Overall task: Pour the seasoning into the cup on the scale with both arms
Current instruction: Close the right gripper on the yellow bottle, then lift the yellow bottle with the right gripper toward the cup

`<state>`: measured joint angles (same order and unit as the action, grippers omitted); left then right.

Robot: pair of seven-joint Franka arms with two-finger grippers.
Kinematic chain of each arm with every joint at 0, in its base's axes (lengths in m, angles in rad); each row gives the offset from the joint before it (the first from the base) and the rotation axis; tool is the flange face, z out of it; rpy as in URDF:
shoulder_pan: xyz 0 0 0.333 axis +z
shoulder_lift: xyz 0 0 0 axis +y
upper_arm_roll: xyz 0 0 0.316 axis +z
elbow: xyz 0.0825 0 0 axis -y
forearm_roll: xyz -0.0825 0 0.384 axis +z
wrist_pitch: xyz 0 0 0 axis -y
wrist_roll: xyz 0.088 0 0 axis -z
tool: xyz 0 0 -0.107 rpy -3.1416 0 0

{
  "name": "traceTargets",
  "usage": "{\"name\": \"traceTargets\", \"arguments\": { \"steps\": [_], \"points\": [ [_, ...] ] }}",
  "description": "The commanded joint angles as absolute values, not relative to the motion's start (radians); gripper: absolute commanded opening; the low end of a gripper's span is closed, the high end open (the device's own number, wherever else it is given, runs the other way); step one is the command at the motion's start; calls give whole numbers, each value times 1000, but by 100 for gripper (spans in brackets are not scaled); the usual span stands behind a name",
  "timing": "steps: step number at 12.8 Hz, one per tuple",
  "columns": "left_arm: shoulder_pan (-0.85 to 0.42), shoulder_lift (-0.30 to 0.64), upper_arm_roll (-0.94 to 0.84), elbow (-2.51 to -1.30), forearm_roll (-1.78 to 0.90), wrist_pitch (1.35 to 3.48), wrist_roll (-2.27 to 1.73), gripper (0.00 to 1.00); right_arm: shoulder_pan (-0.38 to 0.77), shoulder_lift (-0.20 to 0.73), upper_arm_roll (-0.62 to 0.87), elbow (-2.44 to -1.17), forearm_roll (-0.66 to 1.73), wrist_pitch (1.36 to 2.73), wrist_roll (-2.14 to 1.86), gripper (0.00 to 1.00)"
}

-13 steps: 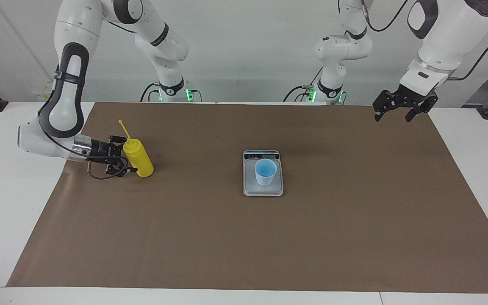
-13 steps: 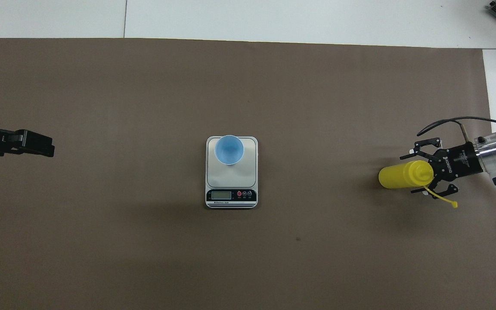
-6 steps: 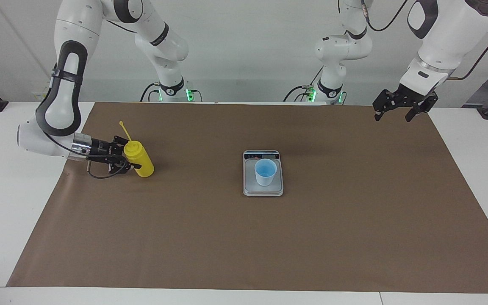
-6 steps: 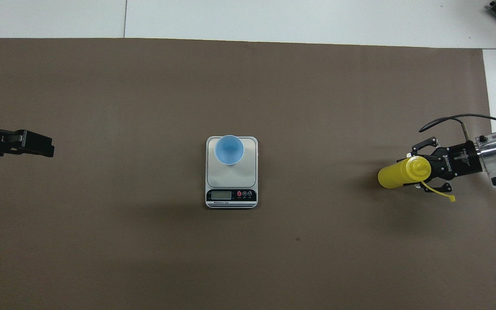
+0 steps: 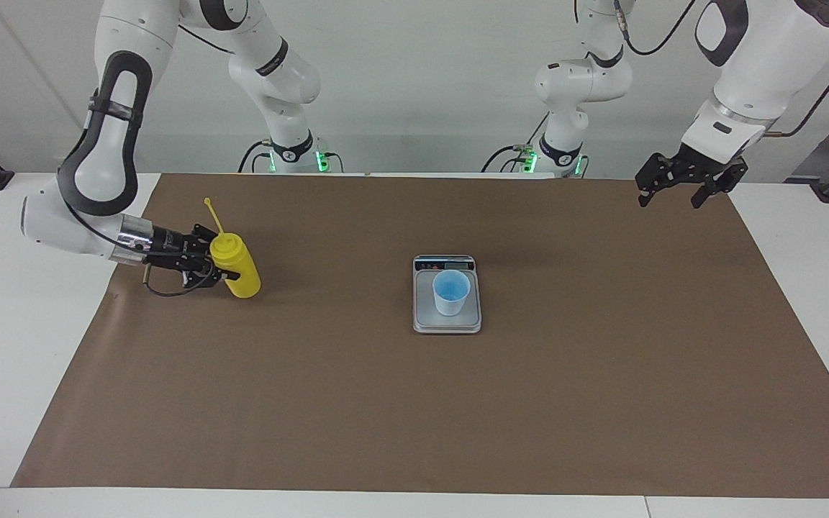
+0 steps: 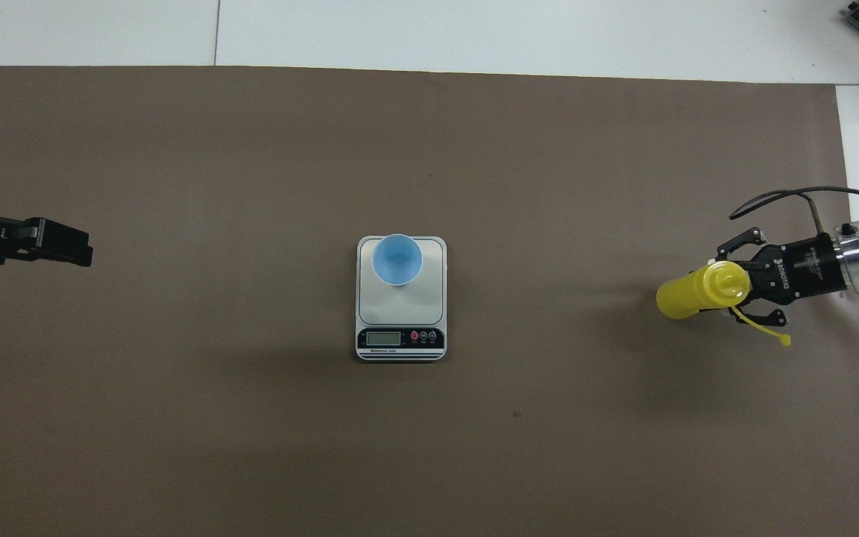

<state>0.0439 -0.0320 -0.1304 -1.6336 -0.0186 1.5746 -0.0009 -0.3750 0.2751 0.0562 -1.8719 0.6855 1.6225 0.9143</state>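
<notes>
right hand (image 5: 222, 269) clamps seasoning (image 5: 237, 267) on brown mat (image 5: 357, 403); left hand (image 5: 682, 188) waits open, holding nothing.

Pale blue cup (image 6: 397, 259) was seen on the scale (image 6: 401, 317), at its edge farther from the robots. Right gripper (image 6: 744, 287) was clamped on the yellow seasoning bottle (image 6: 687, 295) toward the right arm's end of the desk (image 6: 474, 37). Left gripper (image 6: 64, 244) was noted over the brown mat (image 6: 250, 447).
</notes>
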Motion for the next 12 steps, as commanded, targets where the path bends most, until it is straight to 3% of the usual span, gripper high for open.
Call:
{"name": "traceTargets", "arguments": {
  "steps": [1, 12],
  "points": [
    [44, -26, -133, -1624, -5, 1577, 12, 100, -309, 212, 60, -1869, 695, 1626, 998, 6],
    [44, -28, -133, -1632, -5, 1583, 8, 100, 15, 195, 66, -1735, 512, 1750, 1271, 4]
  ]
}}
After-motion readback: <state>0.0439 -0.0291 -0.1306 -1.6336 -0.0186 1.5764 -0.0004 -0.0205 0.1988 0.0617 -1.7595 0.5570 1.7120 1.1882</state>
